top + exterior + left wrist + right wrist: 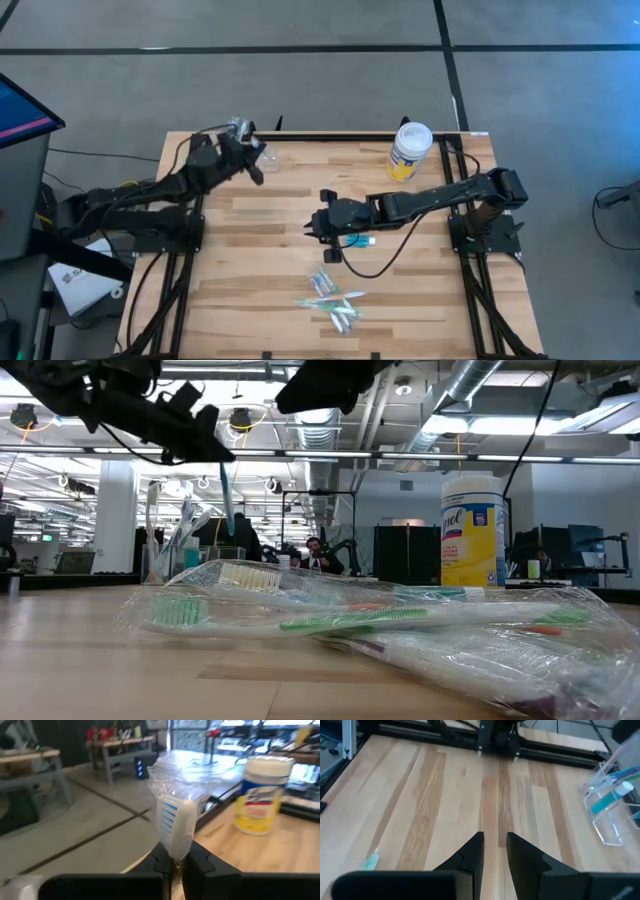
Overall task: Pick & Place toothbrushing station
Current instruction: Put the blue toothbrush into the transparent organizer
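Clear plastic wrap covers the toothbrush [175,817] clamped in the left tool [174,859], which hangs over the bench's [260,265] far left corner, just beside the clear cup [266,160] that holds other brushes. The right tool [494,845], fingers narrowly apart and empty, hovers mid-bench beside the teal tube [356,241]. More wrapped toothbrushes [335,300] lie near the front edge. Likely risks: the slick wrap lets the brush slip; a tilted brush catches the rim and topples the light cup; the narrow right gap nudges the tube instead of straddling it.
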`<action>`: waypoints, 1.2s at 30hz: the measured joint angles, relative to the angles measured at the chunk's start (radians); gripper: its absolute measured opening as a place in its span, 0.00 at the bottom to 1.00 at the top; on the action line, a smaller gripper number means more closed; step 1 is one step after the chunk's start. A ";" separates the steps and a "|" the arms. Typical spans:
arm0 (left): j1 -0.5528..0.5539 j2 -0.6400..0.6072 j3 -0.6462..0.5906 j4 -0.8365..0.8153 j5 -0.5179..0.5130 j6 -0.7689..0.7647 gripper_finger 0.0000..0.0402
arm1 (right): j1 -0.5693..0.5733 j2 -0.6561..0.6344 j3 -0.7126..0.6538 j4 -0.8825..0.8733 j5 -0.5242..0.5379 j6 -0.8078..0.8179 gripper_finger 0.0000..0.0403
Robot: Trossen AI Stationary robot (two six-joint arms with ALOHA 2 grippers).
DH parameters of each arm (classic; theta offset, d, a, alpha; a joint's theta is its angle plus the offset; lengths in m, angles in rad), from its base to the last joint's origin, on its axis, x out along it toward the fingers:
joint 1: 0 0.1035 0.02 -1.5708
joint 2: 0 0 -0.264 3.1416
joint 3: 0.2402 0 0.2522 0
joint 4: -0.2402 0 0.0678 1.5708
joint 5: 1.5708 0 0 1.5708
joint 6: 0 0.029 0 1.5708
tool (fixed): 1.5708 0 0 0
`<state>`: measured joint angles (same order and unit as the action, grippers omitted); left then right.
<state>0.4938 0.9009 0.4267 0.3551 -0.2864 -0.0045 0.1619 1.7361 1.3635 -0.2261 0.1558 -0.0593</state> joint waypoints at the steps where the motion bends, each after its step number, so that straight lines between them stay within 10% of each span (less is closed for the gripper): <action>1: 0.030 0.005 0.009 -0.020 0.014 -0.001 0.01 | 0.000 0.004 0.001 0.009 0.000 0.000 0.18; 36: 0.285 0.423 0.249 -0.157 0.182 -0.107 0.01 | -0.014 0.005 0.000 0.002 0.002 -0.001 0.18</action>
<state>0.7787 1.3236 0.6758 0.1980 -0.1042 -0.1112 0.1474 1.7412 1.3636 -0.2237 0.1577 -0.0599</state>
